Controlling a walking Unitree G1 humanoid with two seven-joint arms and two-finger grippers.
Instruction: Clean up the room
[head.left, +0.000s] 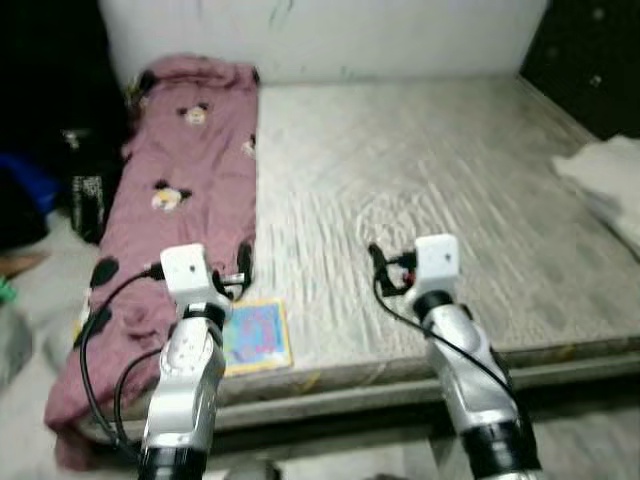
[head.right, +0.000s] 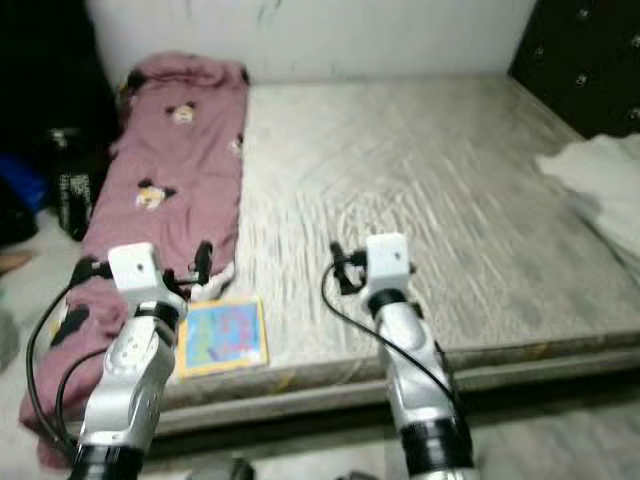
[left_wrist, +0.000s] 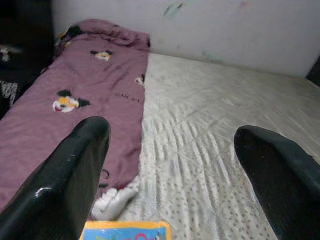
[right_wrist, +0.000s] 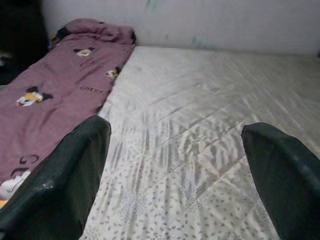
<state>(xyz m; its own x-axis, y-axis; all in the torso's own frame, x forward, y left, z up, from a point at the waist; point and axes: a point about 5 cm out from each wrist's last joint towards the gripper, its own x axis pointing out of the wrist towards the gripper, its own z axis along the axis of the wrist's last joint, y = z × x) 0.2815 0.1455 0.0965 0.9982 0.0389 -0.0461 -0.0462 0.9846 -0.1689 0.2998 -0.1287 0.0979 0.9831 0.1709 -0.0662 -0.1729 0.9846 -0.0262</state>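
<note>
Left gripper (left_wrist: 170, 165): fingers spread wide, empty, hovering over the mattress (head.left: 420, 170) edge. Picture book (head.left: 257, 336): flat on the mattress just below and in front of it, touching the mauve cartoon-print blanket (head.left: 185, 170). You would do well to slide one finger under the book's free edge. Right gripper (right_wrist: 175, 170): wide, empty, bare mattress ahead. White cloth (head.left: 610, 180): far to its right, cut off. Book's cover blurred; dark clutter beyond the blanket unreadable.
</note>
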